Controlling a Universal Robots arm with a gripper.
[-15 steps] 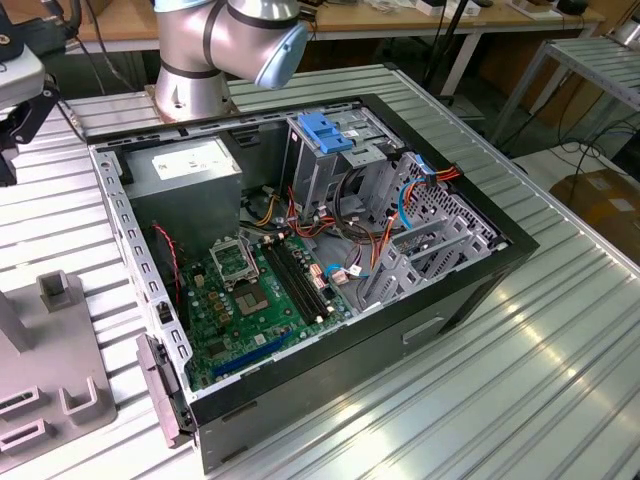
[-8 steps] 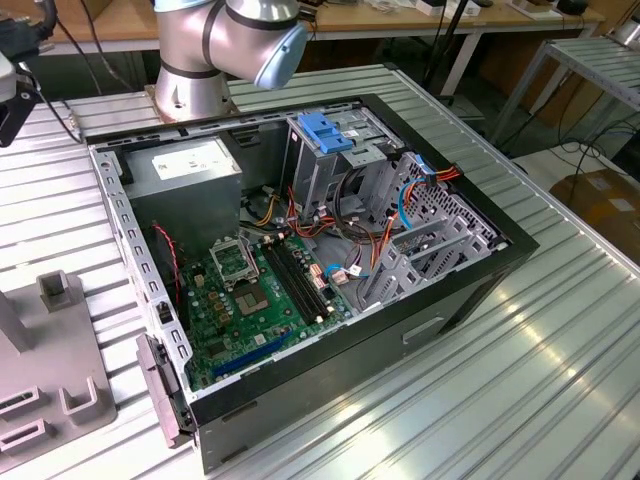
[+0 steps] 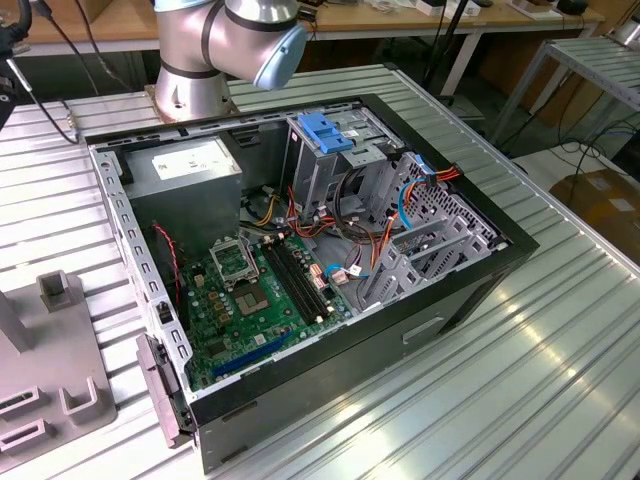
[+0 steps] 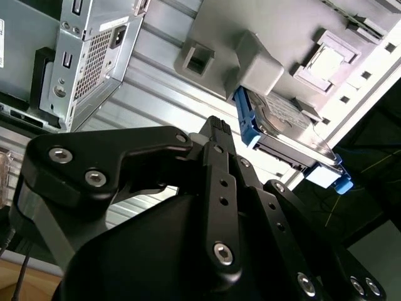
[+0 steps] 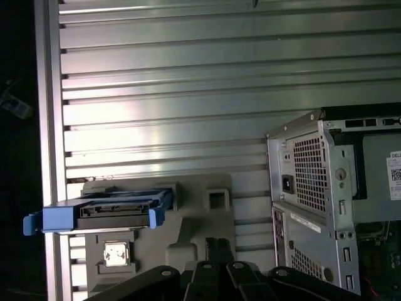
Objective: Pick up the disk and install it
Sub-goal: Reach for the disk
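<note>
The disk [image 5: 116, 210] rests in a grey holder [image 5: 185, 235] on the tabletop [image 5: 188, 94] beside the computer case [image 5: 313, 188], ahead and to one side of the closed, empty fingers [image 5: 212, 248], its long axis lying across their reach.

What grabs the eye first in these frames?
The open computer case dominates the middle of the exterior view, its green motherboard exposed, with the robot arm rising behind it. In the first wrist view, the disk in its bright blue frame rests on the grey fixture, apart from the case and not yet picked up.
</note>
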